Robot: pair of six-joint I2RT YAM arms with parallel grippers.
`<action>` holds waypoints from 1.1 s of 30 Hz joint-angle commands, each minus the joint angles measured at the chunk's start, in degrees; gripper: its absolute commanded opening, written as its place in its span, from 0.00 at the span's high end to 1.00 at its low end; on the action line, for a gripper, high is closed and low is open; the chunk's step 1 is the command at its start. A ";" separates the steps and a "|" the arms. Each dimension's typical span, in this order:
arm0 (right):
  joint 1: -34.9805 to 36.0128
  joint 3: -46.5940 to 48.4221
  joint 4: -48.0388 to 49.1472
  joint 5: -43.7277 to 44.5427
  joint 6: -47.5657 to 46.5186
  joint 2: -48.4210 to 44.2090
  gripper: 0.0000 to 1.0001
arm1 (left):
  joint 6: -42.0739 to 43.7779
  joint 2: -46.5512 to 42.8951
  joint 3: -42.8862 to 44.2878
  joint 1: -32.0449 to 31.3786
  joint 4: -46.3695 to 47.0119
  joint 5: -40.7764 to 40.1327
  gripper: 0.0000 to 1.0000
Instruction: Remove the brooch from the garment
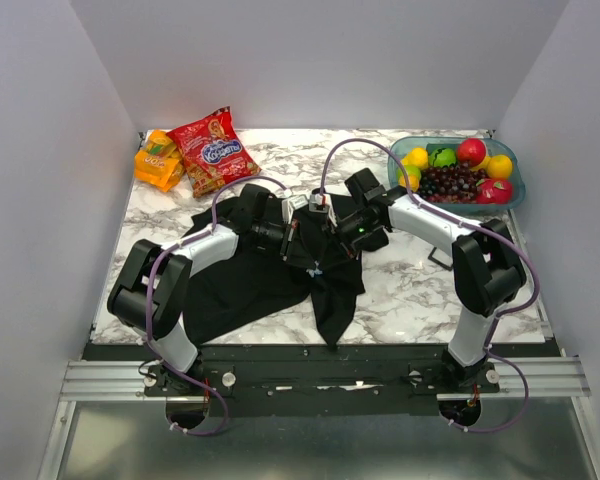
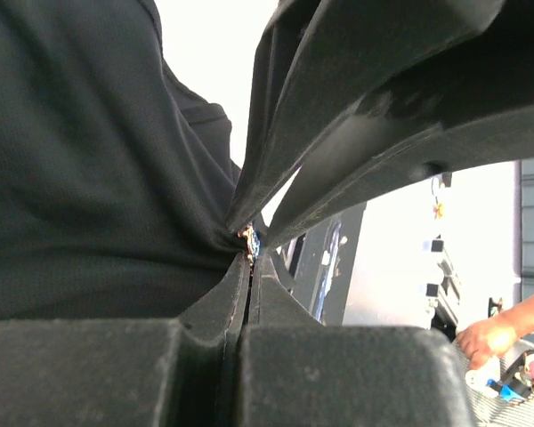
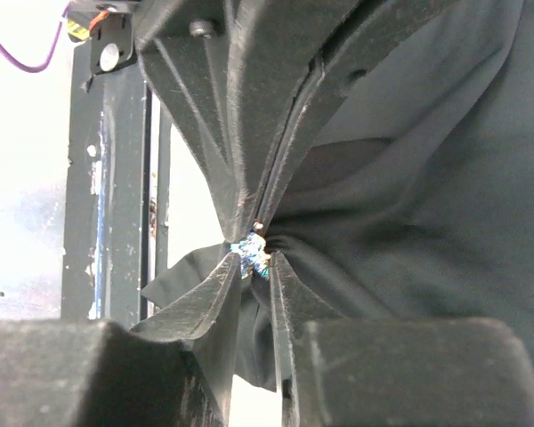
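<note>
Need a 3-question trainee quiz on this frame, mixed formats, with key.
1. True or false: the left gripper is open, clear of the garment.
2. What fills the teal bowl at the table's far right? A) fruit B) screws C) cups
3. Fill in: the right gripper is shut on the ____.
Key: 1 false, it pinches the cloth; 2 A; 3 brooch.

The left arm (image 1: 205, 250) and right arm (image 1: 435, 218) wear white shells over black joints, purple cables (image 1: 355, 141) looping along; fingers (image 3: 209, 302) are matte black, grainy
</note>
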 commanded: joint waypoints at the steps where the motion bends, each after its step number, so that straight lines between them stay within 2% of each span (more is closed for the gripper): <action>1: 1.80 -0.16 0.09 -0.85 1.68 1.58 0.83 | -2.46 0.07 0.65 0.07 7.50 2.16 1.00; 2: 1.80 -0.16 0.18 -1.02 1.86 1.49 0.92 | -2.72 0.16 0.64 0.07 7.51 2.25 1.00; 4: 1.89 0.10 0.27 -1.20 1.95 1.31 0.99 | -2.90 0.16 0.56 0.16 7.33 1.98 0.99; 6: 1.80 0.19 0.18 -0.94 1.86 0.70 0.99 | -2.55 -0.10 0.56 0.16 6.72 1.72 0.93; 9: 1.71 0.63 -0.43 -0.32 0.90 0.08 1.00 | -1.33 -0.45 0.82 0.25 4.79 0.67 0.76; 10: 1.71 0.89 -1.65 0.46 0.37 -0.27 1.00 | -0.89 -0.46 0.91 0.33 4.17 0.40 0.67; 11: 1.71 0.89 -1.93 1.08 -0.33 -0.53 1.00 | -0.27 -1.06 1.08 0.77 3.90 0.05 0.64; 12: 1.54 0.72 -2.10 1.70 -0.77 -0.97 0.99 | 1.73 -1.59 1.26 1.12 0.25 -0.04 0.63; 13: 1.45 0.46 -2.37 3.01 -1.30 -2.19 1.00 | 2.80 -2.12 1.35 1.56 -1.18 -0.30 0.55; 15: 1.27 -1.12 -2.28 4.51 -3.41 -3.78 1.00 | 5.17 -4.58 0.91 3.40 -4.95 -0.65 0.49; 19: 1.27 -7.18 3.23 8.46 -6.14 -9.14 1.00 | 6.59 -7.66 -1.20 5.34 -6.38 -0.65 0.48; 23: 1.54 -13.16 10.01 10.66 -9.73 -14.24 1.00 | 1.60 -8.19 -4.45 5.26 -0.33 -0.04 0.51; 26: 2.85 -18.17 16.95 14.44 -12.71 -18.63 1.00 | 0.88 -6.35 -4.81 5.08 1.70 -0.13 0.53; 33: 12.68 -37.58 37.42 27.00 -24.50 -34.44 1.00 | -4.74 -2.66 -2.26 4.64 7.24 2.16 0.54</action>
